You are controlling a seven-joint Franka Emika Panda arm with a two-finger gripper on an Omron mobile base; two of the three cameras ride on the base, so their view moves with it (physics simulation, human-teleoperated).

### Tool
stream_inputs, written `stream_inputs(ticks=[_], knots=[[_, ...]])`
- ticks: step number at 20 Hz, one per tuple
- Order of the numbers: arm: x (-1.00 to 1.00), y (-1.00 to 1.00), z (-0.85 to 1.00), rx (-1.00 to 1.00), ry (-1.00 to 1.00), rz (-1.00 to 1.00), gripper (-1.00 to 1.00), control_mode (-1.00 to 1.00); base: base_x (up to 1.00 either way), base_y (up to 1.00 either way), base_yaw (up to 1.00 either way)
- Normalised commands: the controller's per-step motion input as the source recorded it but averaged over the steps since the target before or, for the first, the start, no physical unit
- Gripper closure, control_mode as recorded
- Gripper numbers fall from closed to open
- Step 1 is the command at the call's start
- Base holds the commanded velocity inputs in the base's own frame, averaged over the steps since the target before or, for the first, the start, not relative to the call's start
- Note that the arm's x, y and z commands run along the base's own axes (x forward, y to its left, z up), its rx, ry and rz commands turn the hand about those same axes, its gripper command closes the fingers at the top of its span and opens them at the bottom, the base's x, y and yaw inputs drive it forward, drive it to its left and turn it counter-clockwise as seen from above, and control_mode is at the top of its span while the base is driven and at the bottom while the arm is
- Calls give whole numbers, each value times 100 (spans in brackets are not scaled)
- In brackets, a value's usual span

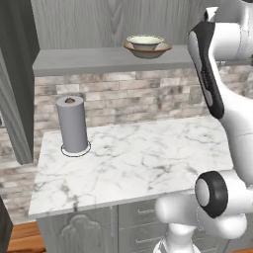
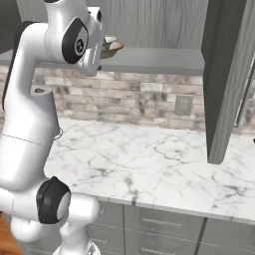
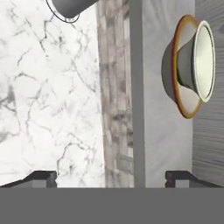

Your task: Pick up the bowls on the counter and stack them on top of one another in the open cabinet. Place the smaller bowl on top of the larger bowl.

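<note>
- On the shelf board of the open cabinet [image 1: 89, 60], the smaller bowl [image 1: 145, 41], pale cream-green and glossy, sits nested inside the larger bowl [image 1: 147, 49], whose tan-brown rim rings it all the way round.
- Both bowls stand upright on that shelf, the stack near the middle of the board as the left base view has it, with grey wood-grain cabinet back directly behind.
- Seen from the hand, the same stack appears turned sideways: the larger bowl [image 3: 183, 98] lies against the flat grey shelf, the smaller bowl [image 3: 202, 61] rising from its middle.
- Nothing is between the fingers of the gripper [image 3: 111, 178]; its two dark fingertips [image 3: 41, 177] stand wide apart, clear of the stack and holding nothing.
- Below the shelf runs a band of grey-brown brick backsplash [image 1: 123, 99], and beneath that the white marble counter [image 1: 143, 163] with grey veins.
- A grey paper-towel roll [image 1: 72, 124] stands upright on the counter, well to the left of the stack and lower, near the backsplash.
- From the right base view the white arm [image 2: 35, 114] rises in front of the shelf and hides most of the stack; an edge of the larger bowl [image 2: 115, 48] shows just past it.
- Grey drawer fronts [image 2: 164, 231] with handles run under the counter's front edge.
</note>
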Motion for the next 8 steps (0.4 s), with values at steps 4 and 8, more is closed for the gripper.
stream_inputs(ticks=[4, 8], knots=[[-100, -24, -18, 0, -15, 0, -100, -100, 0, 0, 0], [-100, -26, -1, 1, -17, 0, -100, -100, 0, 0, 0]])
